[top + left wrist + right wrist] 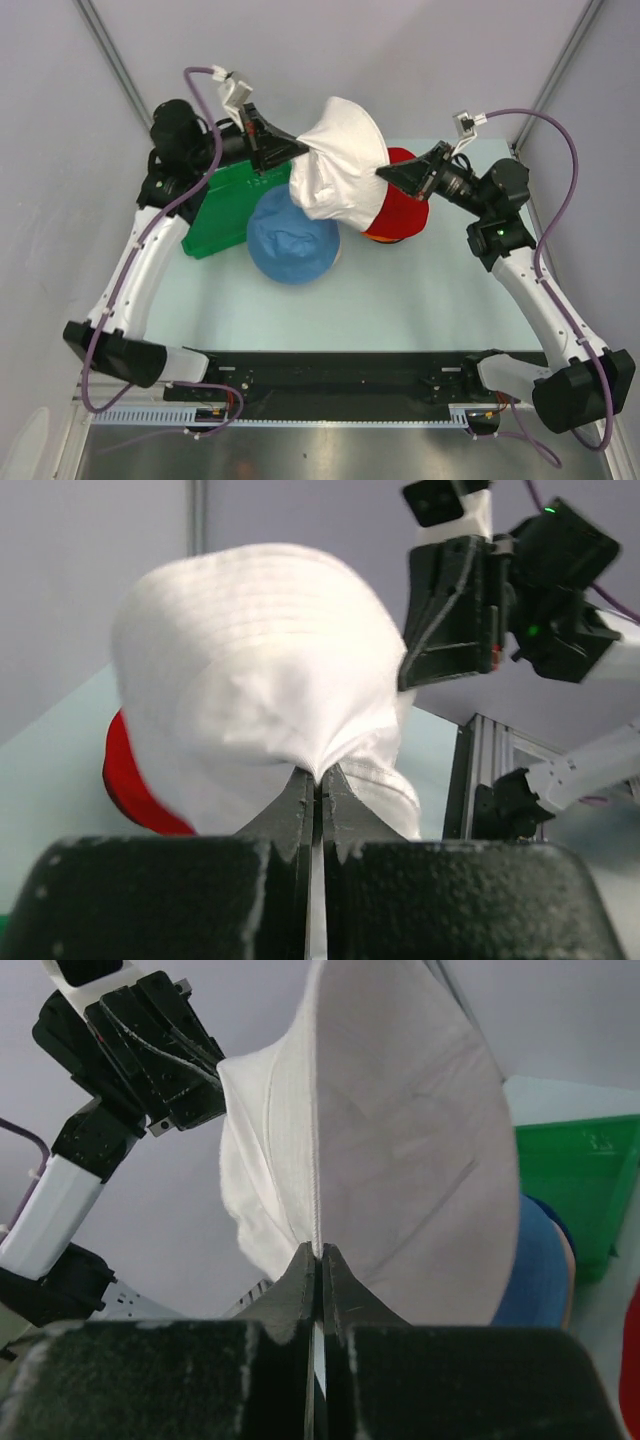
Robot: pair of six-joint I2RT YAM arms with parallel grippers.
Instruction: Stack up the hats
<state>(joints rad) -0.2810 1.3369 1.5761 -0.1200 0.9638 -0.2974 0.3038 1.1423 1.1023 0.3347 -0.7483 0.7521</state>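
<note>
Top camera looks steeply down from the near edge over the whole bench point(400, 290). Wrist cameras sit close, facing each other across the white hat point(260, 680).

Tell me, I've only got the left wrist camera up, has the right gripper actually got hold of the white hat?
Observer: Yes. The right wrist view shows the right gripper shut on the white hat, pinching its brim.
Operator: Anything under it besides the red hat?
Observer: A blue hat, partly beneath the white hat in the top view.
Operator: And further left?
Observer: A green tray sits beside the blue hat on its left.
</note>
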